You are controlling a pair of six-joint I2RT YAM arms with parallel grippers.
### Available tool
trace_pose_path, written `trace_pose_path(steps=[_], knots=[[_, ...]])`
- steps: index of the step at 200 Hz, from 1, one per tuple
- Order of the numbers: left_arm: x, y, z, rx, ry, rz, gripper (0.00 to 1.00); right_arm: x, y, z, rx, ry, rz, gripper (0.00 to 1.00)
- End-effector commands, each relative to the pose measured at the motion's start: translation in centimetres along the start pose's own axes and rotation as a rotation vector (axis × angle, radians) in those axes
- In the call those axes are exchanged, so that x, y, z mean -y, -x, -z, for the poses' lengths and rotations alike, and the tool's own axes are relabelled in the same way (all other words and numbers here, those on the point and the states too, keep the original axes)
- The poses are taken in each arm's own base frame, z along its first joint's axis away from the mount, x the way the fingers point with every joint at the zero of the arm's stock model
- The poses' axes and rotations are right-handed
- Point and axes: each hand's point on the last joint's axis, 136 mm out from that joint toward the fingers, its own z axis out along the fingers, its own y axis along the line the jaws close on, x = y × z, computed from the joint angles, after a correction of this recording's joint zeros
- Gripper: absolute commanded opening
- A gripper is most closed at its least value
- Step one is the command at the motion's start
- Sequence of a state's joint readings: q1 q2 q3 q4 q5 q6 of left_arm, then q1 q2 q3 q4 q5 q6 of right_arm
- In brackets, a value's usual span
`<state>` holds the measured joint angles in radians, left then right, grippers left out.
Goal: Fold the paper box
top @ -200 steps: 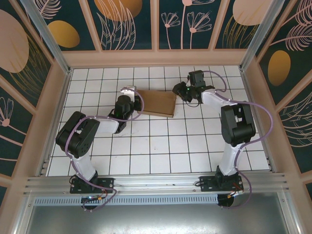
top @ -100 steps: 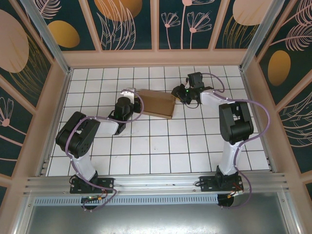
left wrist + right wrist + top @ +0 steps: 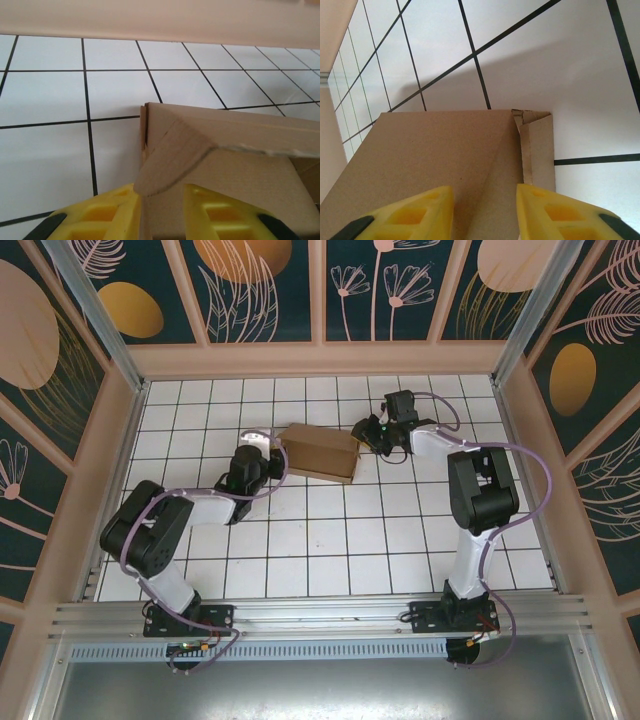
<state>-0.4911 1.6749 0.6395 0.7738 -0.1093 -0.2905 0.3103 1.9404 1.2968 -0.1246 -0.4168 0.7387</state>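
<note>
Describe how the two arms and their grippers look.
The left arm and the right arm both have bulky black joint housings joined by white links. A lavender cable loops along each. The left gripper and the right gripper carry yellow moulded fingers with recessed pockets. A small green light glows near the right wrist.

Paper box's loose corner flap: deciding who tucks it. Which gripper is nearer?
Left. The left gripper has the flap between its fingers at the paper box's left end; the right gripper sits over the opposite end.
</note>
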Motion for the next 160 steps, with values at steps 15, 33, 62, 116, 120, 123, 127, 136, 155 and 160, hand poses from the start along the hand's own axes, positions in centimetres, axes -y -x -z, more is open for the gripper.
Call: trace_pose_path(steps=[15, 33, 62, 116, 120, 123, 127, 136, 155, 160], knots=[[0.4, -0.4, 2.8, 0.010, -0.041, 0.040, 0.35, -0.4, 0.5, -0.2, 0.013, 0.004, 0.020, 0.43], [1.7, 0.1, 4.5, 0.038, -0.126, 0.020, 0.44, -0.3, 0.7, -0.1, 0.015, 0.003, 0.021, 0.46], [3.3, 3.1, 6.5, 0.106, -0.207, 0.001, 0.68, -0.9, 1.2, 0.3, 0.040, 0.018, 0.065, 0.58], [3.9, 9.4, 2.8, 0.004, -0.079, 0.007, 0.99, -1.3, 2.3, 2.5, 0.140, 0.021, 0.118, 0.92], [3.7, 9.7, 2.3, -0.012, -0.062, 0.005, 0.99, -1.2, 2.4, 2.7, 0.150, 0.018, 0.121, 0.95], [3.6, 9.6, 1.9, -0.029, -0.049, 0.003, 0.99, -1.2, 2.5, 2.9, 0.160, 0.018, 0.123, 0.96], [3.7, 10.3, 1.4, -0.034, -0.039, 0.001, 0.99, -1.1, 2.6, 3.2, 0.173, 0.012, 0.124, 0.99], [3.3, 10.6, 0.4, -0.059, -0.005, 0.000, 0.99, -0.9, 2.7, 3.7, 0.200, 0.005, 0.135, 0.99], [3.1, 11.1, -1.6, -0.115, 0.015, 0.009, 0.99, -1.1, 2.7, 4.8, 0.233, 0.017, 0.163, 0.99], [3.1, 11.0, -2.2, -0.135, 0.016, 0.011, 0.99, -1.1, 2.6, 5.1, 0.240, 0.022, 0.165, 0.99]])
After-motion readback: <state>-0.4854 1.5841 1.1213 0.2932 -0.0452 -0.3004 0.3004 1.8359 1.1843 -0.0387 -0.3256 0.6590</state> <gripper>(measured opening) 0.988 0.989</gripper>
